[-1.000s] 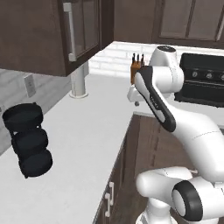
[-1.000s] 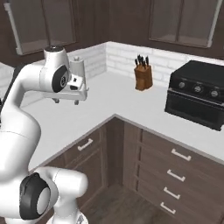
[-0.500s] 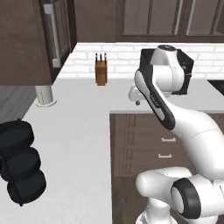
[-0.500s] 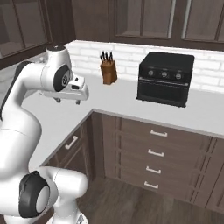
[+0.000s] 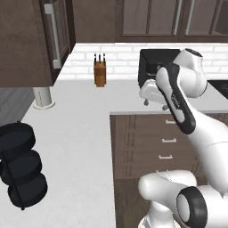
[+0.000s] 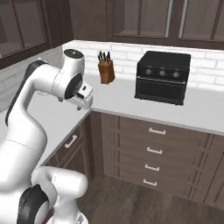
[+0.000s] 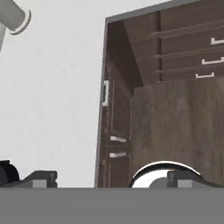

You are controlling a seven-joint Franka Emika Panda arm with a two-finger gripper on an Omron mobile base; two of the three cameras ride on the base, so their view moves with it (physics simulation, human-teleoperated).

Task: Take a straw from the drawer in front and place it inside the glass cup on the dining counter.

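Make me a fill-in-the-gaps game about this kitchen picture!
1. The knife block stands on the counter to the ___ of the black oven in the right base view.
2. The drawers under the oven are all ___.
3. The wall behind the oven is made of white ___.

Missing words: left; closed; bricks

Both base views look forward and down from behind the arm. They share the L-shaped worktop, the knife block, the black oven and the drawer stack, which sits right of centre in each. The hand view looks steeply down, close over the worktop's corner at upper left, with wood floor at right.
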